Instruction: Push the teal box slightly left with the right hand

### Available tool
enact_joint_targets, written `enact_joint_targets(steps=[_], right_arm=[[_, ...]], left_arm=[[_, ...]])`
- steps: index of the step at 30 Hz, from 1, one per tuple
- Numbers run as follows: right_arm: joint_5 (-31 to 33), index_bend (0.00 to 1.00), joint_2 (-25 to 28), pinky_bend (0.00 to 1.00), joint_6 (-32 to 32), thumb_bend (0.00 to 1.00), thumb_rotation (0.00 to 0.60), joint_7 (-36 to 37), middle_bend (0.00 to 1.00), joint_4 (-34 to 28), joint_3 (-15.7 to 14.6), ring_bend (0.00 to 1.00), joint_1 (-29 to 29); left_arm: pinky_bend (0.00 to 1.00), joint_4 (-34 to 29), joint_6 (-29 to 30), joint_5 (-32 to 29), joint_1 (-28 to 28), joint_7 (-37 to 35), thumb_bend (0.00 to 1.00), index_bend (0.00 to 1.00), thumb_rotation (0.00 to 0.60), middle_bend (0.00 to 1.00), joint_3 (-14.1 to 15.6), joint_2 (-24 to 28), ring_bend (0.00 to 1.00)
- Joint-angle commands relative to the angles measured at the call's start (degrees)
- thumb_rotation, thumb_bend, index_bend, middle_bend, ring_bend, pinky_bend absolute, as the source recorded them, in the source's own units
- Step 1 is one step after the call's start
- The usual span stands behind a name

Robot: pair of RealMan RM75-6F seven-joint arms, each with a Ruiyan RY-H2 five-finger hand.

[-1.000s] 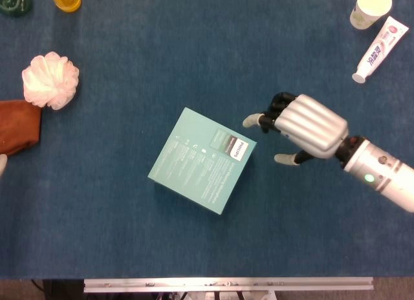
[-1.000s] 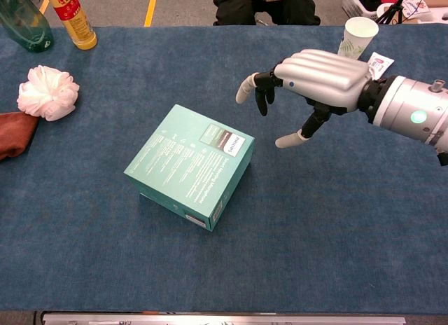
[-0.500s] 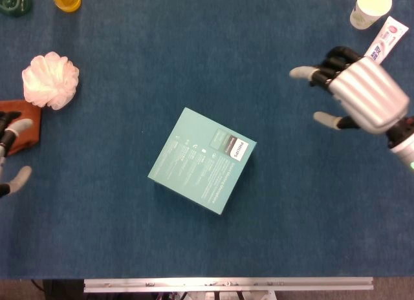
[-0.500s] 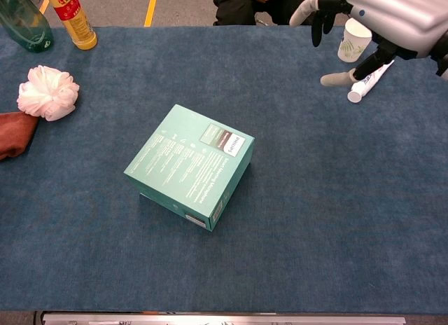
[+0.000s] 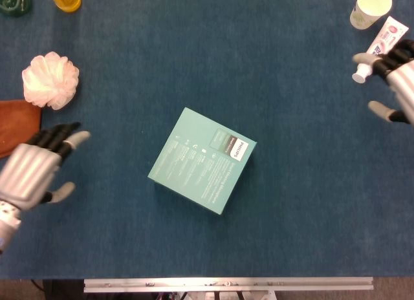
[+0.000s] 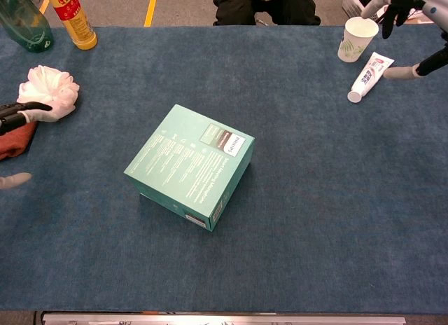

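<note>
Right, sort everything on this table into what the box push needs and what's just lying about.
For the job:
teal box
right hand, open at the table's right edge

Lying about:
left hand, open
white bath pouf
brown cloth
paper cup
toothpaste tube
yellow bottle
green bottle

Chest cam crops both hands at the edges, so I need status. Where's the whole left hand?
Observer: Head view shows the left hand whole, over the table near the brown cloth and well left of the teal box.
Operator: Holding anything?
Observer: No. Its fingers are apart and empty.
Operator: Right hand?
Observer: The right hand is cut off at the right edge, beside the toothpaste tube and far from the box. It holds nothing I can see.
</note>
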Motion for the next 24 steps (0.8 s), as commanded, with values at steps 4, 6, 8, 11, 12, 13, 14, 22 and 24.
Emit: enact_joint_targets(steps=[4,6,8,11,12,13,14,22,24], right_arm=[[-0.1,0.29,1.0,0.28,0.9,0.12,0.6,1.9,0.5,0.7,-0.4,0.4,-1.7],[-0.5,0.29,1.3,0.28,1.3,0.12,0.6,2.4,0.5,0.8,-0.6,0.4,-2.3],[-0.7,0.29,1.5,0.28,2.1,0.12,0.6,2.5,0.5,0.9,-0.7,0.4,-3.1],[-0.7,0.29,2.1,0.28,3.2,0.12,0.6,2.8,0.5,1.1,-1.1,0.4,-4.5],[-0.6,0.29,2.3,0.28,3.5,0.12,0.6,2.9,0.5,1.1,-1.3,0.4,-5.0],[-0.6,0.29,2.4,0.28,3.9,0.12,0.6,2.9,0.5,1.3,-1.5,0.4,-5.7],[-0.5,0.29,2.5,0.28,4.2,0.12,0.6,2.8,0.5,1.4,-1.8,0.4,-6.2],[0.0,0.29,2.1,0.28,8.1,0.12,0.6,2.1,0.5,1.4,-3.4,0.4,-11.2],[0.1,0.29,1.9,0.28,9.1,0.12,0.6,2.3,0.5,1.5,-3.6,0.4,-12.5]], left_arm=[[0.18,0.5,-2.7,1.5,-3.4,-1.5,0.24,0.06,0.6,0.05,-0.1,-3.3,0.05],[0.18,0.8,-2.3,1.2,-3.9,-1.8,0.24,0.06,0.6,0.05,-0.8,-4.3,0.05],[0.18,0.9,-1.4,0.7,-3.9,-1.6,0.24,0.06,0.6,0.05,-1.5,-5.0,0.05],[0.18,1.3,1.6,-1.2,-3.0,-0.6,0.24,0.06,0.6,0.05,-3.1,-6.2,0.05],[0.18,1.4,2.6,-1.9,-2.5,-0.1,0.24,0.06,0.6,0.06,-3.6,-6.5,0.05],[0.18,1.7,4.1,-3.0,-1.9,0.6,0.24,0.07,0.6,0.06,-4.4,-6.9,0.06],[0.18,1.9,5.2,-3.8,-1.4,1.0,0.24,0.07,0.6,0.07,-4.9,-7.1,0.06],[0.18,1.1,14.1,-9.5,3.6,1.6,0.24,0.08,0.6,0.1,-7.7,-5.8,0.07],[0.18,1.1,15.8,-10.0,4.7,2.0,0.24,0.08,0.6,0.1,-7.7,-5.3,0.08]])
